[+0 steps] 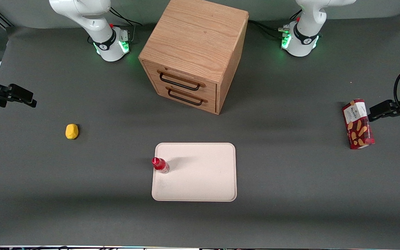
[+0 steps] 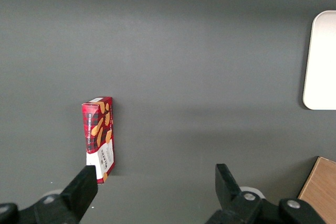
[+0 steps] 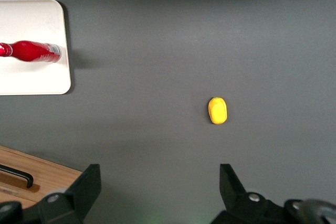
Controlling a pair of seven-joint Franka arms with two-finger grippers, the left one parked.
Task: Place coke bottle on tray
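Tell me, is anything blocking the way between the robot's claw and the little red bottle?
Nothing visible does. The bottle already stands on the tray, near its edge. The open gripper hangs far off at the working arm's end; only the lemon lies in that stretch, low on the table.

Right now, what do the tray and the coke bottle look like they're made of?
The tray looks like matte cream plastic: smooth, rounded corners, low moulded rim. The coke bottle, standing on it near one edge, seems glossy red plastic or coated glass with a clear base; I can't settle which. The end effector hangs open, away from both.
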